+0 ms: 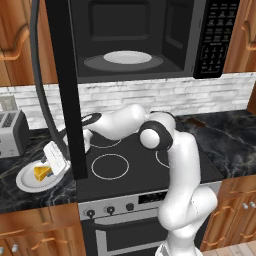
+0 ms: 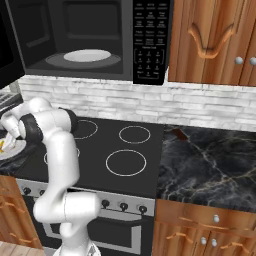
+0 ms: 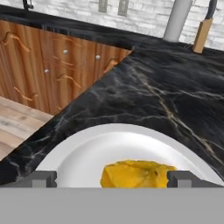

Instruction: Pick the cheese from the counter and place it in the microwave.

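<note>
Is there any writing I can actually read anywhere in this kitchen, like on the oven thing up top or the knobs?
Nothing can be read.
Black microwave's button panel: rows of tiny pale key marks, too small and blurred to read.
Black stove's front strip with round knobs: no legible marks.
Small silver toaster: no label visible.
Round white plate and yellow-orange cheese wedge: no writing.

The arm reaches low to its left, hand (image 3: 111, 178) spread wide, empty.
</note>
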Motion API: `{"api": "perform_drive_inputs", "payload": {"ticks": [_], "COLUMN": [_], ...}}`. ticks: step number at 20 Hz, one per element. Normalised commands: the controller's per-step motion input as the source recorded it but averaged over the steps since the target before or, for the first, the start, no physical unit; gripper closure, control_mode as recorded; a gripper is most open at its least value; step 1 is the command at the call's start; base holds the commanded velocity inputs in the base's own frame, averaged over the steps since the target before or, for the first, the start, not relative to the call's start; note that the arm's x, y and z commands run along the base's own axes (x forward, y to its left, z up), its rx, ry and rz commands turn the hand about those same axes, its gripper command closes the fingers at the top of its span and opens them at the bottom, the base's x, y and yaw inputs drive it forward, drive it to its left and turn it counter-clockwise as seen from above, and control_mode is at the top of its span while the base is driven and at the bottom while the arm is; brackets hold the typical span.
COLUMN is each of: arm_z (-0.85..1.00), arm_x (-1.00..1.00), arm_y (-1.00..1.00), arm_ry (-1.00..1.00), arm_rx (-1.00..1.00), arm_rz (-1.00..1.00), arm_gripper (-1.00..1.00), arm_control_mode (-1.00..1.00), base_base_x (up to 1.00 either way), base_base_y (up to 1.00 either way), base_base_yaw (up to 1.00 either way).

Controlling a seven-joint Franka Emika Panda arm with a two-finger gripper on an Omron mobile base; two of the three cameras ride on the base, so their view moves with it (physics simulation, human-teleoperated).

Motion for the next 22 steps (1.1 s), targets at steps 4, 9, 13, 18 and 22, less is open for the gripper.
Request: {"api": "perform_drive_inputs", "payload": {"ticks": [4,9,13,18,22], "arm_z": [-0.18,-0.26,-0.32,-0.13,-0.06], "arm_x": [0.29,0.34,0.26,0.18,0.00], "arm_y": [0.11,0.03,0.05,0.13,0.26], "arm_ry": [0.00,0.00,0.00,0.00,0.00], "arm_rx": [0.00,0.00,0.00,0.00,0.00], "arm_rz": [0.02,0.03,0.04,0.04,0.03], "arm_gripper": [-1.00,-1.00,-1.00,-1.00,-1.00], "arm_control_mode": [-1.00,-1.00,-1.00,-1.00,-1.00], "base_base_x": [0.00,0.00,0.00,0.00,0.00], "base_base_y": [0.00,0.00,0.00,0.00,0.00], "base_base_yaw": [0.00,0.00,0.00,0.00,0.00]}}
